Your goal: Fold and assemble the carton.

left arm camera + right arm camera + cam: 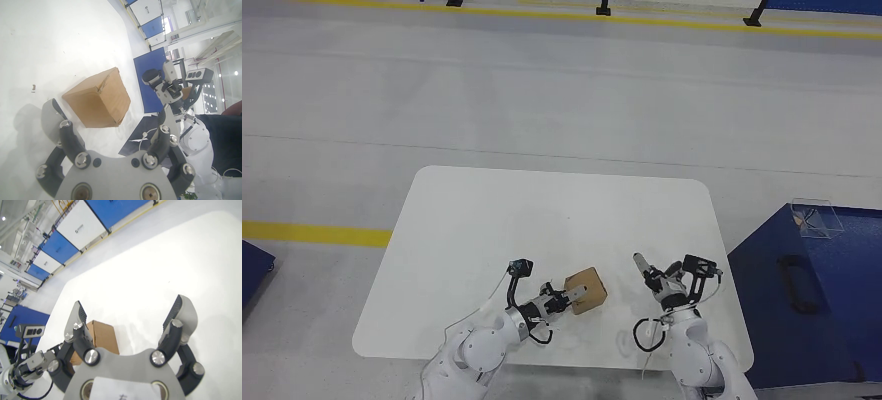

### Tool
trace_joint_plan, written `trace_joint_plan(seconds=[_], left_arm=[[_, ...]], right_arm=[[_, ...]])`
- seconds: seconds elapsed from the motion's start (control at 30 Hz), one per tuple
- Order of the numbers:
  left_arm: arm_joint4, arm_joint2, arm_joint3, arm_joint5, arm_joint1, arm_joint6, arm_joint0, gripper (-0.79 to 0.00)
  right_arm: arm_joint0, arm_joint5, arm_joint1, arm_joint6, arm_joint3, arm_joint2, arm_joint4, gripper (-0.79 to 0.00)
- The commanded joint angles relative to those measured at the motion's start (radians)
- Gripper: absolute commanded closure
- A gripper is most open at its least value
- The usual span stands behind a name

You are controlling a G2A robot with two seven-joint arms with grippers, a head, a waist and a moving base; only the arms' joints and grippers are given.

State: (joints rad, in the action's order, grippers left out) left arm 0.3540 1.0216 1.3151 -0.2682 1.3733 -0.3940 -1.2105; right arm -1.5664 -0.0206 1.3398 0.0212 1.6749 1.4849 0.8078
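**Both Sides Open, Nothing Held**

The left gripper (564, 297) gapes empty, just beside the closed brown carton (588, 290), which sits on the white table (542, 210) near its front edge. The right gripper (130, 306), fingers spread wide, hangs apart from it.

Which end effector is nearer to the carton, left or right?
Left. The left end effector sits close beside the carton; the right end effector is farther off, on its other side.
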Motion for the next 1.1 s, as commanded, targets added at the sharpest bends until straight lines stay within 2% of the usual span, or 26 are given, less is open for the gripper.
trace_joint_plan(seconds=[0.0,0.57,0.67,0.7,0.77,0.83,0.93,1.0,1.07], left_arm=[[0.0,0.0,0.0,0.0,0.0,0.0,0.0,-0.785],[0.0,0.0,0.0,0.0,0.0,0.0,0.0,-0.785],[0.099,-0.008,0.02,0.035,-0.004,0.012,0.009,-0.785],[0.157,-0.019,0.045,0.018,-0.006,0.024,0.009,-0.785],[0.296,-0.026,0.083,-0.076,-0.019,0.013,0.01,-0.785],[0.45,-0.021,0.127,-0.106,-0.032,0.023,0.005,-0.785],[0.66,-0.012,0.204,-0.151,-0.049,0.114,-0.029,-0.785],[0.717,-0.007,0.218,-0.284,-0.062,0.136,-0.042,-0.785],[0.758,0.012,0.227,-0.372,-0.074,0.152,-0.044,-0.785]], right_arm=[[0.002,-0.018,-0.001,0.041,-0.002,0.03,-0.001,-0.785],[0.019,-0.027,-0.002,0.03,-0.023,0.04,0.01,-0.785],[0.019,-0.027,-0.002,0.03,-0.023,0.04,0.01,-0.785],[0.019,-0.027,-0.002,0.03,-0.023,0.04,0.01,-0.785],[0.019,-0.027,-0.002,0.03,-0.023,0.04,0.01,-0.785],[0.019,-0.027,-0.002,0.03,-0.023,0.04,0.01,-0.785],[0.019,-0.027,-0.002,0.03,-0.023,0.04,0.01,-0.785],[0.019,-0.027,-0.002,0.03,-0.023,0.04,0.01,-0.785],[0.019,-0.027,-0.002,0.03,-0.023,0.04,0.01,-0.785]])
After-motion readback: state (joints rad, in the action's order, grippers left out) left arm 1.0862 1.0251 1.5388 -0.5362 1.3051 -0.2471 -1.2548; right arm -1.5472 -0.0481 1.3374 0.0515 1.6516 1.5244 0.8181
